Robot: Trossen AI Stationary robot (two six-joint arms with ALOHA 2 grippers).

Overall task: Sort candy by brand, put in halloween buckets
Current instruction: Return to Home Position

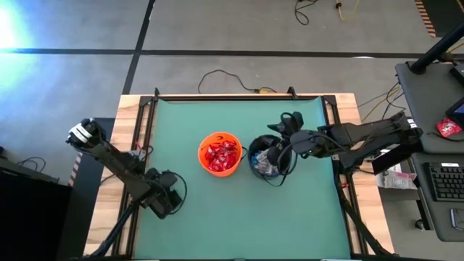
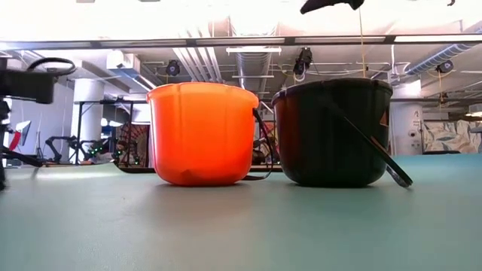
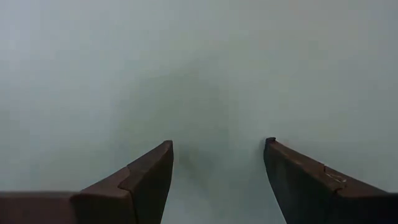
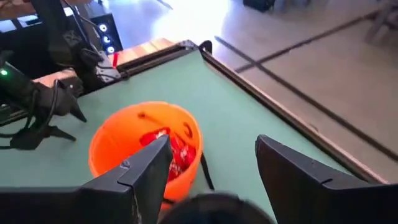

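Across the green surface [image 1: 239,225] we see no loose candy. The jaws of the right arm [image 1: 362,136] hang apart and empty just over the black bucket [image 2: 331,135], placed, we judge, to reach down into it. The jaws of the left arm [image 1: 123,168], also apart, sit near-left. We count 2 buckets. The orange bucket [image 2: 199,135] holds red packets [image 1: 220,156] and the black holds pale bars [image 1: 264,168], both too heaped to number.

Overhead and table-level cameras — both see the orange bucket [image 2: 199,132]
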